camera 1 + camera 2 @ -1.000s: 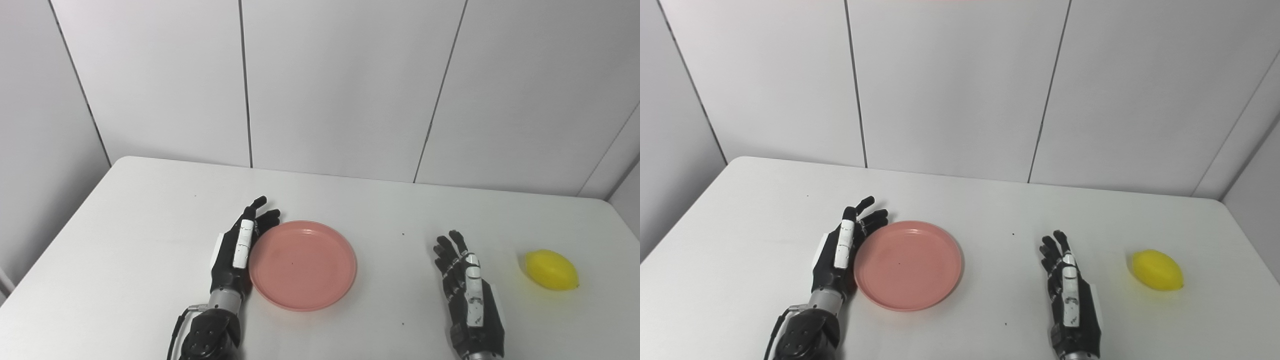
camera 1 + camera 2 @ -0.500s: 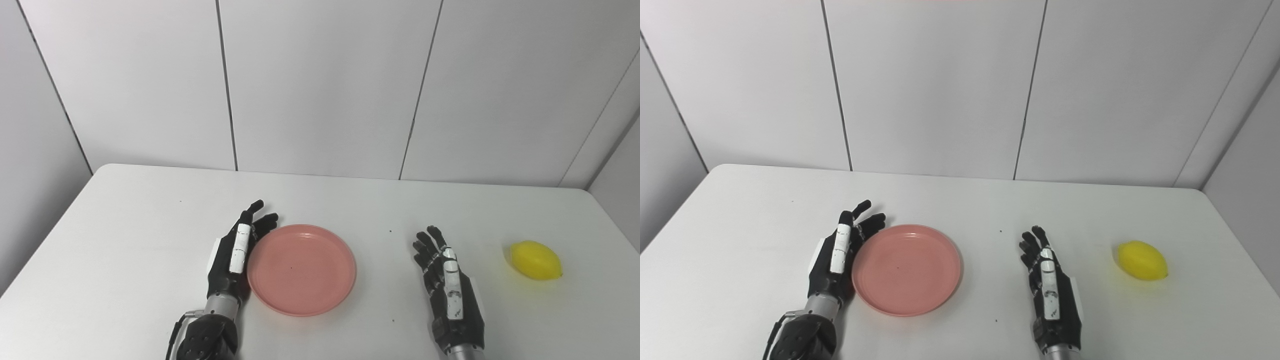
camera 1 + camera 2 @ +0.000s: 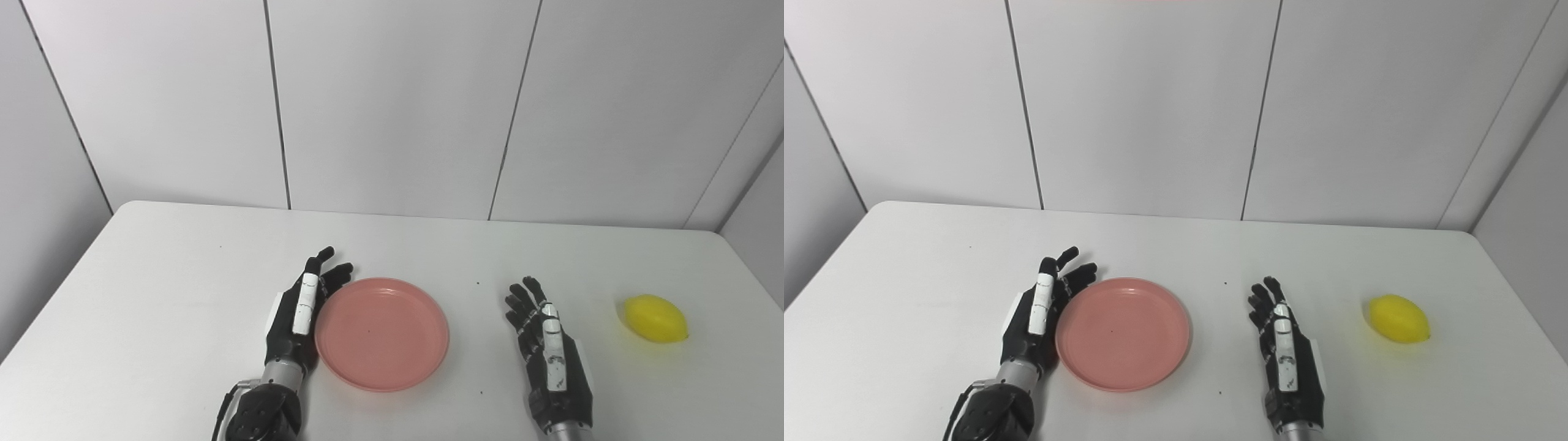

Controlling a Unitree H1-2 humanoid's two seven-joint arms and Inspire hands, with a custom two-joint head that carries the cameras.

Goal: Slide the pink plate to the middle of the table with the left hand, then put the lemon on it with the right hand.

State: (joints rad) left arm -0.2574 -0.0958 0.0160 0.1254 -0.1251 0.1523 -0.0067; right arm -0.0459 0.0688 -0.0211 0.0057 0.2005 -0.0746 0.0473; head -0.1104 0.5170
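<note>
The pink plate lay flat on the white tabletop, a little left of the middle and between the two hands. It was empty. Against its left rim stood the left hand, set on edge with the palm turned toward the plate and the fingers stretched out straight along the rim's curve, gripping nothing. That pose suited a sideways push rather than a lift: a flat, upright palm against the rim could shove a shallow plate across a smooth surface without having to get under it. Whether the palm actually pressed the rim or merely sat just beside it could not be told for certain, though no gap showed in either view.

To the right of the plate, apart from it, the right hand rested low over the tabletop on edge with its palm turned toward the plate and its fingers extended, holding nothing. It seemed to be waiting, kept clear of the plate's path.

The lemon sat further right, near the tabletop's right edge, well apart from the plate and not touched by the right hand. By these signs the sliding step was under way or close to done, since the plate was near the middle, and the lemon's step had not begun.
</note>
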